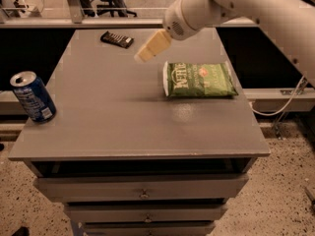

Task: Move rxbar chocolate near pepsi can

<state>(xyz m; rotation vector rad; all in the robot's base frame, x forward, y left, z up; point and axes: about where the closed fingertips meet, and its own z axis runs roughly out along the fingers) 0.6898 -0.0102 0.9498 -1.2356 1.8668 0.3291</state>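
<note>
Rxbar [117, 39]: ungrasped at far edge of bench [123, 127], well apart from can [32, 97] at near-left edge; pincer [144, 55], state cannot tell, hovers between it and bag [199, 79]; pickup and carry remain.

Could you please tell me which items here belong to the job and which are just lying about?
Job: rxbar chocolate, far edge of the table; pepsi can, left edge; gripper, hovering above the table between bar and bag.
Lying about: green snack bag, right side.
</note>
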